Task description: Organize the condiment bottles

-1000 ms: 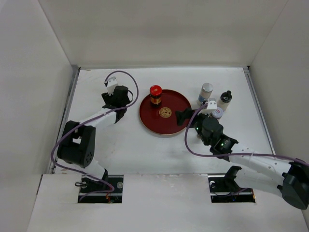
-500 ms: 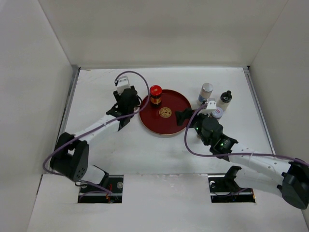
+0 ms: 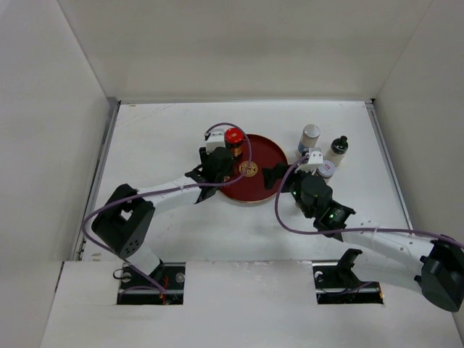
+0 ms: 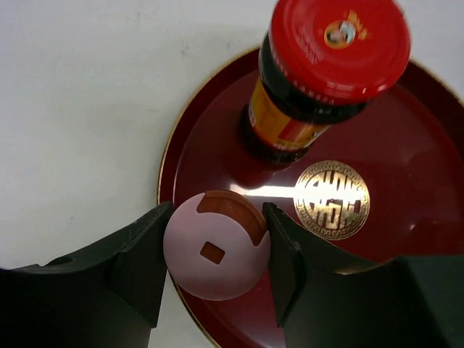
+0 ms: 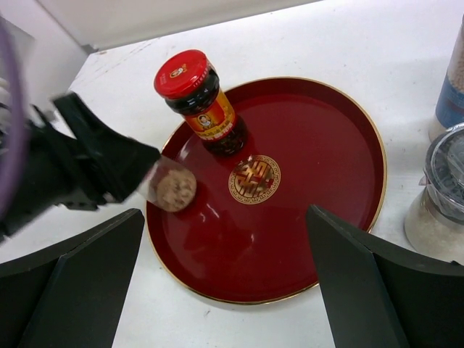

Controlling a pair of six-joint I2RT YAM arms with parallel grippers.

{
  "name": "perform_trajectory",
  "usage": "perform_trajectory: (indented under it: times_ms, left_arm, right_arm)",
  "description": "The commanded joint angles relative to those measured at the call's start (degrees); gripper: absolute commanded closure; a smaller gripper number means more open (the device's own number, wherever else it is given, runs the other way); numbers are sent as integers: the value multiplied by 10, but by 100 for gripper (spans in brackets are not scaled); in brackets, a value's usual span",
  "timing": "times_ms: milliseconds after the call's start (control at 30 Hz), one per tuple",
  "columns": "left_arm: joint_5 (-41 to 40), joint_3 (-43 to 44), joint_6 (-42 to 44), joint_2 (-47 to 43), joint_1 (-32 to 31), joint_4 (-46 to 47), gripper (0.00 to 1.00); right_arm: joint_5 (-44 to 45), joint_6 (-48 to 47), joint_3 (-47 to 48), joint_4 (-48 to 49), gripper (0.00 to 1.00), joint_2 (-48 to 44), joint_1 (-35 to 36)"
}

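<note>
My left gripper [image 3: 217,169] is shut on a pink-capped shaker [image 4: 216,246] and holds it tilted over the left rim of the round dark-red tray [image 3: 267,155]. The right wrist view shows the shaker's base [image 5: 172,190] just above the tray [image 5: 319,145]. A red-capped jar [image 3: 233,141] stands upright on the tray's far left part, close beside the shaker [image 4: 319,80]. My right gripper [image 3: 278,176] is open and empty at the tray's right edge. A silver-capped shaker [image 3: 309,137], a black-capped bottle [image 3: 338,148] and a grey-lidded jar [image 5: 444,194] stand right of the tray.
White walls enclose the table on the left, back and right. The three bottles right of the tray stand close to my right wrist. The gold emblem [image 3: 249,169] marks the tray's middle.
My left arm has swung right from the table's left side to the tray's left rim, carrying the pink-capped shaker. The right arm has barely moved.
</note>
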Motion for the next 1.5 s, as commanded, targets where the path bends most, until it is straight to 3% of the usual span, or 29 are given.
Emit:
perform_trajectory:
  times_ms: [0, 100, 200, 233, 333, 400, 467, 600, 700, 867, 1033, 1367, 1467]
  left_arm:
    - [-7, 23, 3, 18, -13, 45, 63]
    - [-8, 27, 4, 33, -18, 46, 55]
    - [-10, 28, 7, 37, -25, 49, 37]
    - [-10, 25, 7, 34, -26, 51, 31]
    - [-10, 11, 9, 13, -29, 66, 15]
    - [-7, -5, 15, -10, -29, 85, 9]
    - [-5, -29, 15, -42, -28, 116, 3]
    - [7, -83, 15, -103, -28, 191, 0]
    - [32, -129, 14, -149, -20, 247, 0]
    - [32, -199, 7, -202, -5, 305, 0]
    - [37, -255, -17, -207, 16, 370, 0]
    - [37, -267, -23, -185, 27, 386, 0]
    - [37, -269, -23, -184, 32, 387, 0]
  right_arm:
    - [2, -1, 13, 32, 0, 3, -8]
    - [2, -3, 19, 22, 1, 12, -10]
    - [3, -8, 31, -3, 8, 8, -11]
    - [5, -9, 38, -17, 15, 3, -11]
    - [41, -9, 47, -61, 56, -20, -9]
    - [77, -9, 53, -94, 66, -33, -9]
    - [110, -10, 64, -133, 64, -44, -11]
    - [147, -27, 105, -199, 20, -31, -78]
    - [129, -48, 148, -234, 2, 6, -135]
    - [70, -55, 174, -274, 0, 68, -197]
    - [31, -62, 198, -274, 0, 133, -204]
    - [25, -54, 206, -252, 0, 202, -227]
    - [19, -54, 214, -244, 10, 220, -230]
